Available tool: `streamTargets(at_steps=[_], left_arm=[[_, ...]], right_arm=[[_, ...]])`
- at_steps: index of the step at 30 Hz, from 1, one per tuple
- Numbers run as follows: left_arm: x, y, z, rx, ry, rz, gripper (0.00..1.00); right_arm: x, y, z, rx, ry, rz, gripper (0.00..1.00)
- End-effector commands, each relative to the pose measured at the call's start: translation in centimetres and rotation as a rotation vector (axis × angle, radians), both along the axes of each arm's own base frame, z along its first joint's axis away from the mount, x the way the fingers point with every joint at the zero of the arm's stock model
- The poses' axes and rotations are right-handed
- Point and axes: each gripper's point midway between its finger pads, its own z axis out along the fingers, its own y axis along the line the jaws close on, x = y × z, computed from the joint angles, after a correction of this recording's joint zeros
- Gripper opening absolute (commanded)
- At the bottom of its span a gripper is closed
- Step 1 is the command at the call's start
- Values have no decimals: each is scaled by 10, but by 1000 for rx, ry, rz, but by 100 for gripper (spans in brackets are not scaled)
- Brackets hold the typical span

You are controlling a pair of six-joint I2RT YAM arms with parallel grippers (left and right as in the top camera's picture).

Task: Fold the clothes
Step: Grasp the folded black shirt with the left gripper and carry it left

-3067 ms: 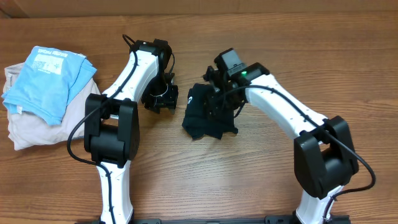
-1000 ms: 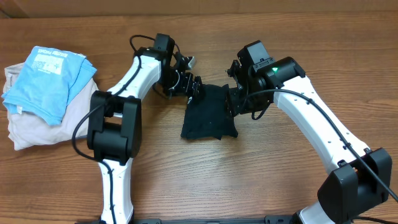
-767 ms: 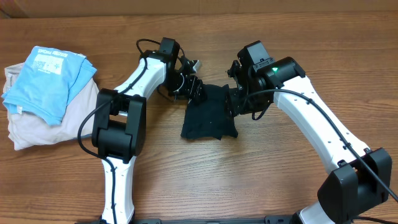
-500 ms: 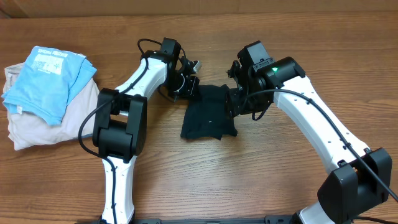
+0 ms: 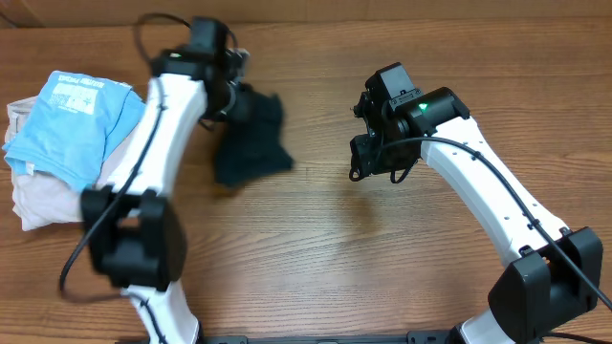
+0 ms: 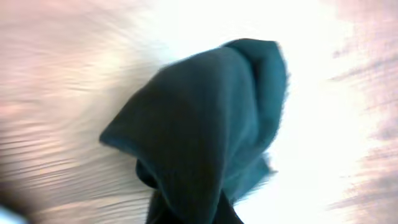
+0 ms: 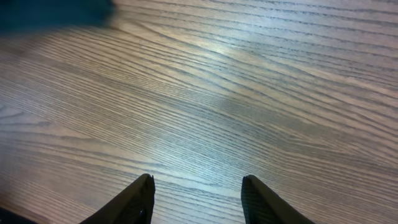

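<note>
The left gripper (image 5: 232,94) is up near the far edge of the wooden table (image 5: 316,248), clenched on a bunched edge of the dark garment (image 5: 251,143). The rest of the cloth trails below and to the right of it in a crumpled, blurred shape. In the left wrist view the dark garment (image 6: 205,124) fills the middle of the frame, narrowing to a pinch at the bottom edge; the fingers themselves are hidden by the cloth and the blur. The right gripper (image 5: 368,158) is well apart from the garment, over bare wood right of centre. Its fingers (image 7: 144,200) are spread with nothing between them, and a dark scrap of the cloth shows at the top-left corner of that view. At the table's left end a light blue shirt (image 5: 81,115) lies on top of a beige garment (image 5: 43,196), forming a loose pile.
</note>
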Motion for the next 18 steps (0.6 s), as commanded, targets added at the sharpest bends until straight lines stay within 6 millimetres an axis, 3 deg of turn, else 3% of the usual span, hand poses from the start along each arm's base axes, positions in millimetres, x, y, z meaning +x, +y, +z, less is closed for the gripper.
streamTargets(at_steps=[1,8,18], left_arm=[[3,42,61,136,-160,101,4],[-10,91,107,246,-266,231,4],[-22,169,117,301,-272,439,4]], right_arm=[[5,-3,3,-10,-20,-10,49],[5,-4,3,-11,-18,-10,49],[1,-5,2,-19,-1,-9,49]])
